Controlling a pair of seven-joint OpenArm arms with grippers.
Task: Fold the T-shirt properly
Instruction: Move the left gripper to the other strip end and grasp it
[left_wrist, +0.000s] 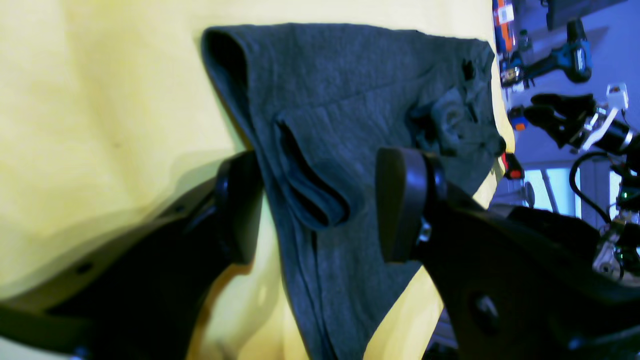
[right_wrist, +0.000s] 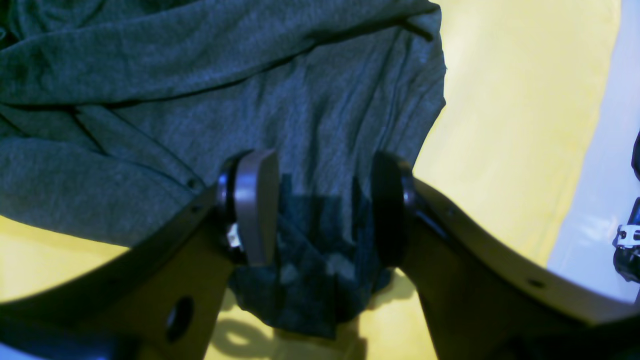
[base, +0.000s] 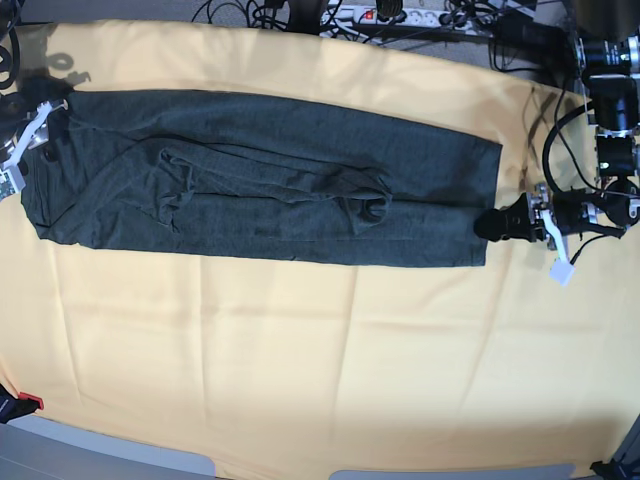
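The dark charcoal T-shirt (base: 260, 180) lies as a long wrinkled band across the yellow cloth (base: 300, 340), with a sleeve folded over its middle. My left gripper (base: 500, 222) is at the band's right end. In the left wrist view it (left_wrist: 320, 210) stands open, its pads astride a folded edge of the shirt (left_wrist: 350, 100). My right gripper (base: 45, 125) is at the band's left end. Its wrist view shows it (right_wrist: 322, 210) open over a shaded corner of the shirt (right_wrist: 250, 100), with cloth lying between the pads.
A power strip and cables (base: 390, 15) run along the table's back edge. A small red object (base: 28, 402) sits at the front left corner. The left arm's base and wiring (base: 610, 120) stand at the right. Tools (left_wrist: 570, 55) hang beyond the cloth's edge.
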